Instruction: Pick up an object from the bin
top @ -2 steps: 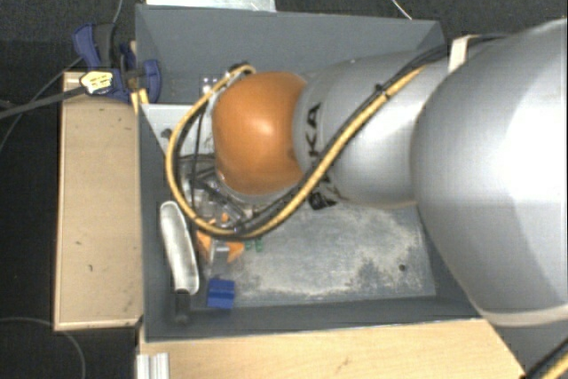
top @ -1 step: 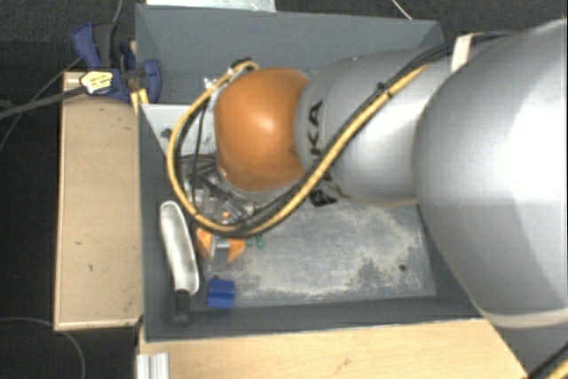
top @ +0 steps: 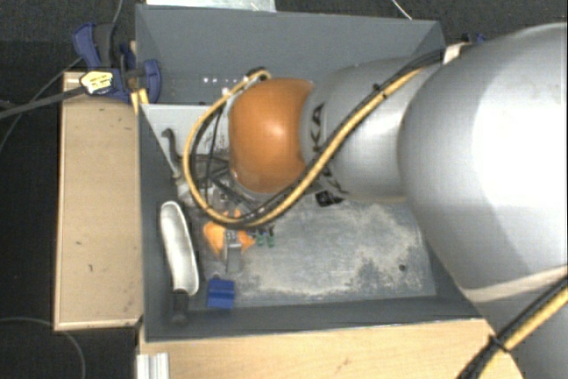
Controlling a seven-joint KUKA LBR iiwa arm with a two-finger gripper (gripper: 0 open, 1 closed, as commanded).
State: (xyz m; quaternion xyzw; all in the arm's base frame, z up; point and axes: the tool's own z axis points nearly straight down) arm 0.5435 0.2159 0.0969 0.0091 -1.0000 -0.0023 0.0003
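My gripper [top: 232,251] hangs low over the bin's left part, mostly hidden under the arm's orange dome and cables. Right beside it lies a small orange thing [top: 215,235], partly covered by the gripper, and whether they touch cannot be told. A long white object [top: 178,248] lies lengthwise along the left wall, just left of the gripper. A small blue block [top: 220,292] sits near the front wall, below the gripper. A tiny green piece [top: 264,237] shows just right of the orange thing.
The arm reaches in from the right and covers the bin's back and right part. Bare, scuffed floor shows at the front middle and right. The left and front walls are close to the gripper.
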